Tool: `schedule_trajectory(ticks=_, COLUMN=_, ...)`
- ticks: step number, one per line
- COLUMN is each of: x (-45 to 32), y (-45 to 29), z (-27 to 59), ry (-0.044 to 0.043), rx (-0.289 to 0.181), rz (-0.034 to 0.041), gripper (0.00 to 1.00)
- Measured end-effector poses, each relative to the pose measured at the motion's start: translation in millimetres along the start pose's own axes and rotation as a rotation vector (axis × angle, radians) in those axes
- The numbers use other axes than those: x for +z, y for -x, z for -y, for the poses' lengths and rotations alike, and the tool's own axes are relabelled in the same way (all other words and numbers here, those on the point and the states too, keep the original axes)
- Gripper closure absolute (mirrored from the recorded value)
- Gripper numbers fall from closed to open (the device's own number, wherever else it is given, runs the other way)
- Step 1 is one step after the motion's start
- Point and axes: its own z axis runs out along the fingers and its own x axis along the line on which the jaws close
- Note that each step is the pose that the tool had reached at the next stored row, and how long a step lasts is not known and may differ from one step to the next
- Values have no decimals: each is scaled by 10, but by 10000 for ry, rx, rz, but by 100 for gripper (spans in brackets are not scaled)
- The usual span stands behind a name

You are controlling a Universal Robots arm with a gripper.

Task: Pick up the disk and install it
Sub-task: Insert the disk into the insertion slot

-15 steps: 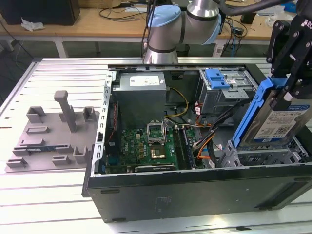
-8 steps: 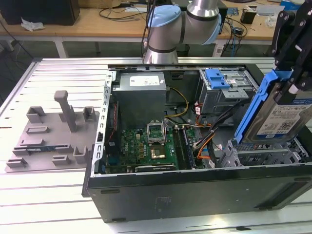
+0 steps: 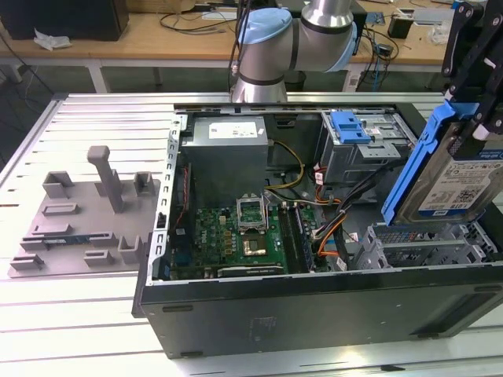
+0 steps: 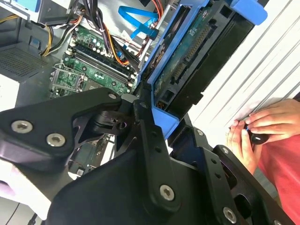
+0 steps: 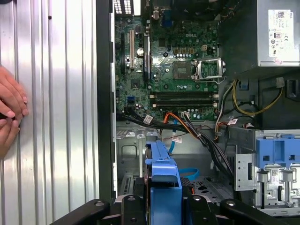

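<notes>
Black gripper point(image 5: 164, 213) clasps the disk point(image 3: 460, 177), tilted above the computer case point(image 3: 299, 314).

The disk point(image 3: 464, 169) was silver with a white-and-blue barcode label, framed by a bright blue bracket point(image 3: 428, 149). The tool point(image 3: 468, 118) was matte black, as was the computer case point(image 3: 314, 314). The motherboard point(image 3: 244, 232) was green, the power supply point(image 3: 224, 157) grey, and the cables point(image 3: 336, 228) orange, yellow and black. The bench point(image 3: 102, 110) was silver with parallel ribs, the fixture point(image 3: 86, 220) plain grey. The arm point(image 3: 291, 43) was silver with pale blue caps.
</notes>
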Motion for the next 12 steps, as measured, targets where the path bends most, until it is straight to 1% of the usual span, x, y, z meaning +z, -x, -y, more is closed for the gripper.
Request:
schedule_trajectory(ticks=6, x=-1, y=0, z=0, ry=1, rx=-2, rz=1, gripper=63)
schedule_trajectory(ticks=12, x=-2, y=0, z=0, ry=21, rx=-105, rz=-4, gripper=63)
